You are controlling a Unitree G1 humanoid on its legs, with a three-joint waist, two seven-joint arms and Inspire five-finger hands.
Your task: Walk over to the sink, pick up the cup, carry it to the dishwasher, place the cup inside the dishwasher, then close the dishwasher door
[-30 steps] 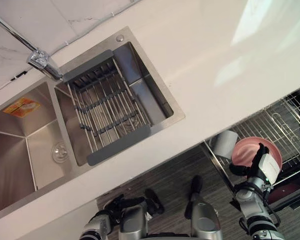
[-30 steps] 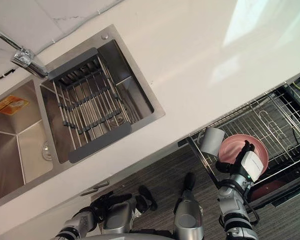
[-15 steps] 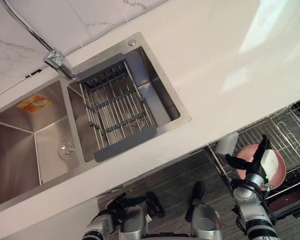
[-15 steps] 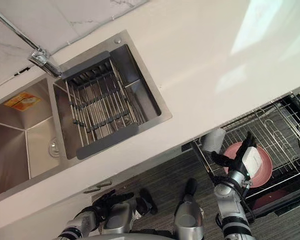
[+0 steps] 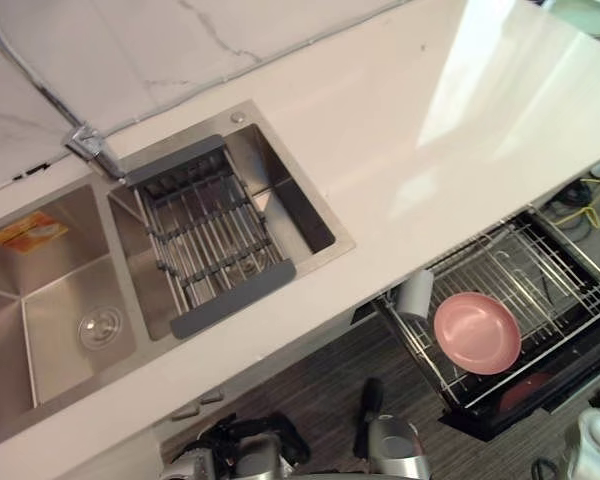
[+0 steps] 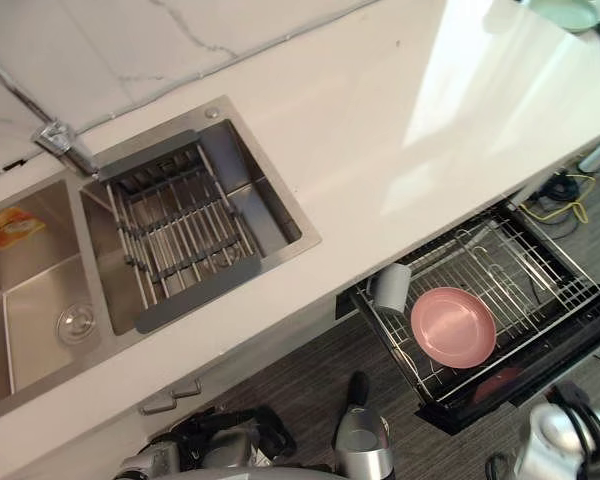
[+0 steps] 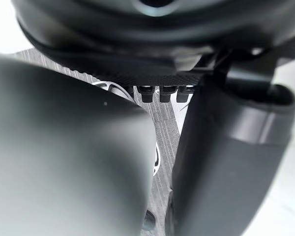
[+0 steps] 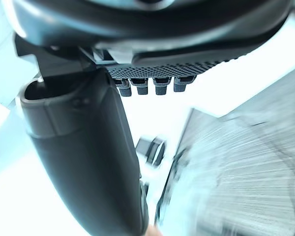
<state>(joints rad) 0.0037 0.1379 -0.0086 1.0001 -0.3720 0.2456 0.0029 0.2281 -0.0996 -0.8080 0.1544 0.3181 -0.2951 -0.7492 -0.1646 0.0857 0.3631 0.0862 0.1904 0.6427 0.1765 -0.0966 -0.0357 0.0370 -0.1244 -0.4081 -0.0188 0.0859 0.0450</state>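
Note:
The grey cup point(image 5: 416, 292) lies on its side at the left end of the pulled-out dishwasher rack point(image 5: 550, 262), right beside a pink plate point(image 5: 477, 333). Below the rack, the open dishwasher door point(image 6: 525, 385) shows as a dark edge. My right hand point(image 8: 88, 162) is low at the right, clear of the rack, with its thumb straight and nothing held. My left hand point(image 6: 208, 441) hangs low near the cabinet front, relaxed and empty.
A white countertop point(image 5: 430, 110) runs above the rack. The steel double sink point(image 5: 40, 300) holds a grey drainer rack point(image 5: 212, 250), with the faucet point(image 5: 88, 148) behind. Yellow cables point(image 5: 580, 192) lie on the floor at the right. A pale dish point(image 5: 586, 14) sits on the counter's far corner.
My right hand has pulled back from over the pink plate and risen to the right. The cup stays in the rack. The camera has shifted, so the whole scene has moved.

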